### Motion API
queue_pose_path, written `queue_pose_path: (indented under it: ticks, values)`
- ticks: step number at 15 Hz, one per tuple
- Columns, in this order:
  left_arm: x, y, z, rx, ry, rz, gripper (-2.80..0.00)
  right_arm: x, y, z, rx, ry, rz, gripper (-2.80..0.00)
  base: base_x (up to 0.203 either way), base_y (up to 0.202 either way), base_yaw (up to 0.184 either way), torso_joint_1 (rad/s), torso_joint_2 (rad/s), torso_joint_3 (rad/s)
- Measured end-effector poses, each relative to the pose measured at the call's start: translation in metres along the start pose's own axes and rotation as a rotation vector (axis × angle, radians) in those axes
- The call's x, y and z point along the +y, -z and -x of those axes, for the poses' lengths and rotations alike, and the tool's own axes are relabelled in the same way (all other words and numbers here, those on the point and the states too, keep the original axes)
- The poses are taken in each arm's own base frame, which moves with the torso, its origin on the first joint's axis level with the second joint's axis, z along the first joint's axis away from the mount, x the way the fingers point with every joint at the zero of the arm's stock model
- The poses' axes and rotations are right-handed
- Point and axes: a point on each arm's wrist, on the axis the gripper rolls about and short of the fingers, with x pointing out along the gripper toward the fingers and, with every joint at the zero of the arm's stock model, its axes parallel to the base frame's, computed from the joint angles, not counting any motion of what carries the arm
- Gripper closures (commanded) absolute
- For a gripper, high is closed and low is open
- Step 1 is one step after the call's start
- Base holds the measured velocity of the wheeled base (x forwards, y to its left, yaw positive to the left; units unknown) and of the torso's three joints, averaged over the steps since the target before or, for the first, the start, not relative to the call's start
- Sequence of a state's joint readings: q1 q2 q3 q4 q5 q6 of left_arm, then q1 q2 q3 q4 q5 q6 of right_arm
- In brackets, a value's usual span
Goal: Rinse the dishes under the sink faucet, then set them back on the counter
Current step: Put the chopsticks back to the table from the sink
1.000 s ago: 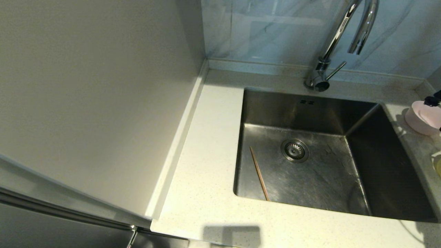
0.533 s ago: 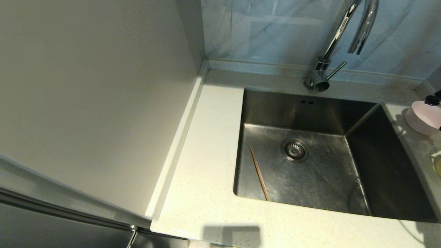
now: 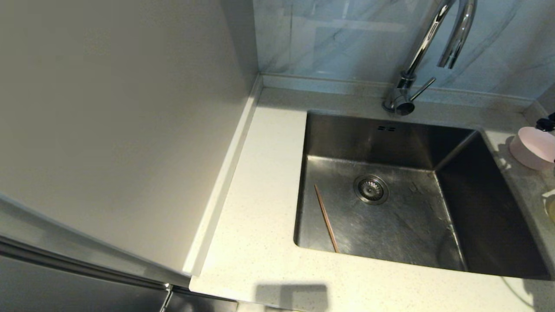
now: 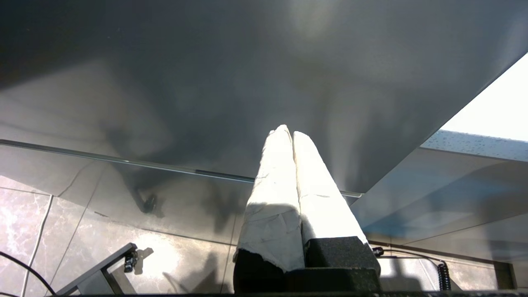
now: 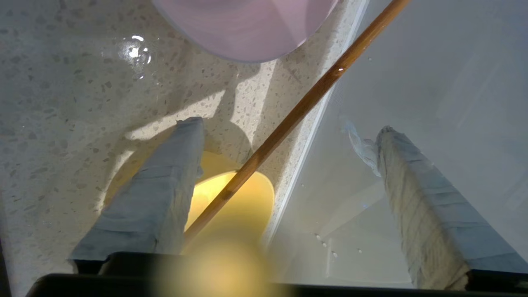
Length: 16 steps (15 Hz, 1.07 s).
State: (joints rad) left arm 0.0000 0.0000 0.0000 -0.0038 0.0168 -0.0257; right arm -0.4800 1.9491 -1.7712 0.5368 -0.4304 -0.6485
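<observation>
Right gripper (image 5: pixel 284 132): positioned over the off-white speckled stone worktop (image 5: pixel 62 103) at the right of the sink, jaws wide apart and empty. One thin brown wooden chopstick (image 5: pixel 297 111) lies slantwise between the taped fingers (image 5: pixel 161 198), its lower end resting across the small round yellow-green bowl (image 5: pixel 243 198), which sits directly beneath the gripper. The small round pale pink bowl (image 5: pixel 247 29) stands on the worktop just beyond the yellow-green one; the chopstick runs past its rim.

Head view: the pale pink bowl (image 3: pixel 532 148) sits at the right edge, near the back right corner of the square brushed stainless steel sink (image 3: pixel 390 143). A second wooden chopstick (image 3: pixel 326 218) lies flat on the basin floor, near the left wall, beside the round metal drain strainer (image 3: pixel 370 189). The tall chrome gooseneck faucet (image 3: pixel 416 56) stands on the raised back rim.

Left gripper (image 4: pixel 288 134): parked low beside a dark cabinet panel (image 4: pixel 206 82), jaws pressed together, holding nothing.
</observation>
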Motion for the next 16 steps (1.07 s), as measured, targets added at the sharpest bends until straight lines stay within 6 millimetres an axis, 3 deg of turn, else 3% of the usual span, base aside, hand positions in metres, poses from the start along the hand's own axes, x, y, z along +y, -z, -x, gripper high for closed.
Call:
queue_pose_path:
  ticks: [7, 10, 12, 13, 14, 16]
  values:
    - [0.0, 0.0, 0.0, 0.0, 0.0, 0.0, 0.0, -0.012, -0.005, 0.021, -0.117, -0.01, -0.047, -2.8, 0.0, 0.0, 0.0, 0.0, 0.0, 0.0]
    - [0.0, 0.0, 0.0, 0.0, 0.001, 0.0, 0.0, -0.014, -0.013, 0.047, -0.264, -0.068, -0.111, -2.8, 0.0, 0.0, 0.0, 0.0, 0.0, 0.0]
    - [0.0, 0.0, 0.0, 0.0, 0.001, 0.0, 0.0, -0.006, -0.019, 0.068, -0.347, -0.145, -0.16, -2.8, 0.0, 0.0, 0.0, 0.0, 0.0, 0.0]
    - [0.0, 0.0, 0.0, 0.0, 0.001, 0.0, 0.0, 0.0, -0.022, 0.078, -0.375, -0.181, -0.179, -2.49, 0.0, 0.0, 0.0, 0.0, 0.0, 0.0]
    - [0.0, 0.0, 0.0, 0.0, 0.001, 0.0, 0.0, 0.007, -0.024, 0.087, -0.393, -0.215, -0.196, 0.0, 0.0, 0.0, 0.0, 0.0, 0.0, 0.0]
    - [0.0, 0.0, 0.0, 0.0, 0.0, 0.0, 0.0, 0.025, -0.027, 0.102, -0.414, -0.279, -0.209, 0.0, 0.0, 0.0, 0.0, 0.0, 0.0, 0.0]
